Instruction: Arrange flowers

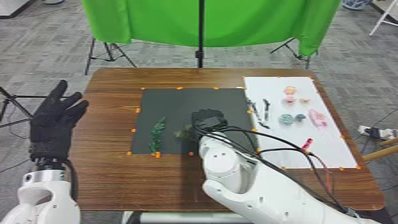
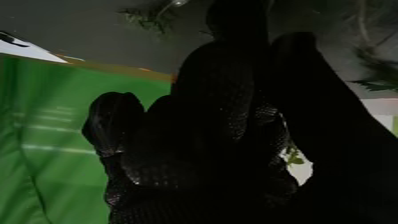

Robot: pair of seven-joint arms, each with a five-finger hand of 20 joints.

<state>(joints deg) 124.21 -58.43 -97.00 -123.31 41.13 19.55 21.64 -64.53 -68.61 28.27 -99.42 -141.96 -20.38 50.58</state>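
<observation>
No text, label, number or sign can be read.

On the black mat (image 1: 178, 97), a low bit of greenery (image 1: 182, 134) is partly covered by the right hand (image 1: 209, 119). The near edge of the bench (image 1: 107, 185) is partly hidden by the right arm (image 1: 275, 195). Beside the left edge of the white sheet (image 1: 311, 150), slender dark items (image 1: 265, 107) are too small to be identified. In the right wrist view, a leafy sprig (image 2: 382, 75) is cut off.
</observation>
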